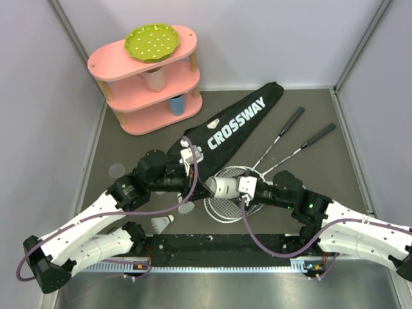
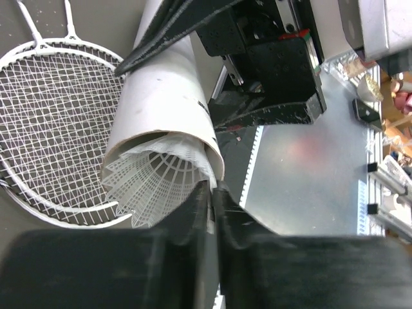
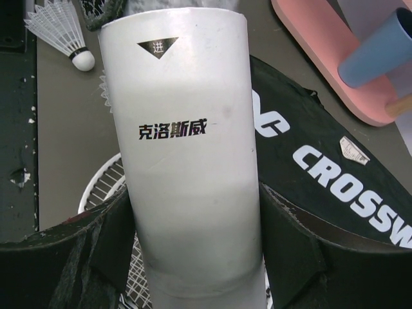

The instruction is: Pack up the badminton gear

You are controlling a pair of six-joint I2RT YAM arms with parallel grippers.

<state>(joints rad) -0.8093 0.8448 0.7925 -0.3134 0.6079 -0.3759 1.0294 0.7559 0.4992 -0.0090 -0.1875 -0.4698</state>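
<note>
At the middle of the surface [image 1: 309, 109], above the racket heads [image 1: 222, 207]: long white tube [image 1: 225, 187], lying level, grasped across its body by the right gripper [image 1: 244, 188], one finger [image 3: 302, 251] on each side. Closed end cut off at the bottom of the right wrist view; open end there in plain view at the top. Seen from the left wrist, a shuttlecock [image 2: 158, 180] lodged in the tube's mouth, skirt outward, cork hidden inside. Left gripper [image 2: 212, 192] clenched, tips right at the rim; cannot tell whether pinching any of the skirt.

Both racket heads overlapped and partly covered by tube and arms; black handles [image 1: 293, 120] pointing away to the far right. Black "CROSSWAY" bag [image 1: 232, 122] flat on the surface beyond the arms, its wide end hidden under the left arm. Two loose shuttlecocks near the front edge, one in plain sight [image 1: 162, 222], the other [image 1: 187, 207] half under a cable.

Surface dark grey and matte, with a metal ledge along the near side. Pale walls on three sides. In the far left corner, a pink three-tier shelf [image 1: 109, 64] with a green dotted plate [image 1: 151, 42] on top; cups on the lower tiers, partly hidden by the tiers above.
</note>
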